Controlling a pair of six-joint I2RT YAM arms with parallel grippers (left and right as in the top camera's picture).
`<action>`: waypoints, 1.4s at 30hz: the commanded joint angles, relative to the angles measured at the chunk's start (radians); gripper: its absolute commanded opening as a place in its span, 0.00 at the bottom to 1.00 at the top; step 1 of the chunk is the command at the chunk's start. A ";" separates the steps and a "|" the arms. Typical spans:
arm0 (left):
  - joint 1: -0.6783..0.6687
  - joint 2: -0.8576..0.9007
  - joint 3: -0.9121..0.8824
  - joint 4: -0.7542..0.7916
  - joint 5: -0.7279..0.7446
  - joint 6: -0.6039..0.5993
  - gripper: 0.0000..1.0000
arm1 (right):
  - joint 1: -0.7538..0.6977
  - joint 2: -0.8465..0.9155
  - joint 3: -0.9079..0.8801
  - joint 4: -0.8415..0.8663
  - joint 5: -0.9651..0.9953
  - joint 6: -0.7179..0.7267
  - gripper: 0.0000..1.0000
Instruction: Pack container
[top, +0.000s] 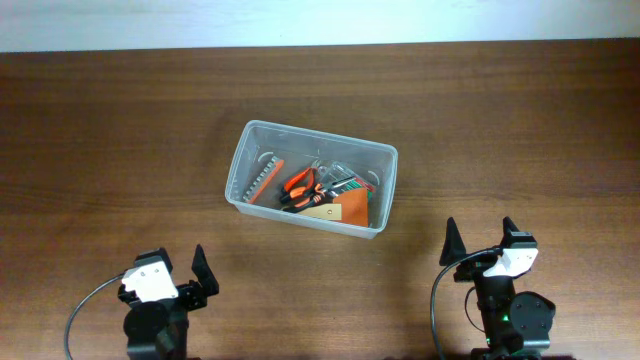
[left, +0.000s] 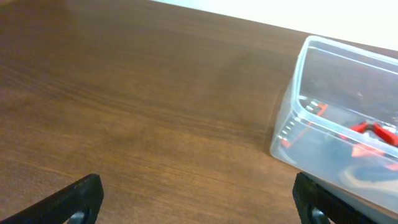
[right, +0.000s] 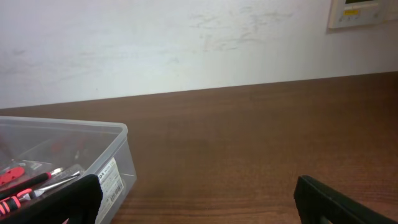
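Note:
A clear plastic container (top: 262, 133) sits in the middle of the wooden table. It holds orange-handled pliers (top: 297, 188), a strip of bits (top: 263, 181), an orange card (top: 352, 210) and other small tools. My left gripper (top: 172, 272) is open and empty near the front left edge, well short of the container (left: 298, 112). My right gripper (top: 480, 242) is open and empty at the front right, with the container's corner (right: 115, 168) to its left. The left wrist view shows both left fingers (left: 199, 202) over bare wood. The right fingers (right: 205, 202) are spread wide.
The table (top: 120, 130) is bare wood around the container. A white wall (right: 186, 43) stands behind the table's far edge, with a wall panel (right: 364, 12) at upper right.

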 joint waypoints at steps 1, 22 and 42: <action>0.005 -0.014 -0.028 0.034 -0.046 0.011 0.99 | 0.009 -0.009 -0.005 -0.006 0.002 0.000 0.99; 0.005 -0.014 -0.045 0.038 -0.026 0.211 0.99 | 0.009 -0.009 -0.005 -0.006 0.002 0.000 0.99; 0.005 -0.013 -0.045 0.038 -0.026 0.211 0.99 | 0.009 -0.009 -0.005 -0.006 0.002 0.000 0.99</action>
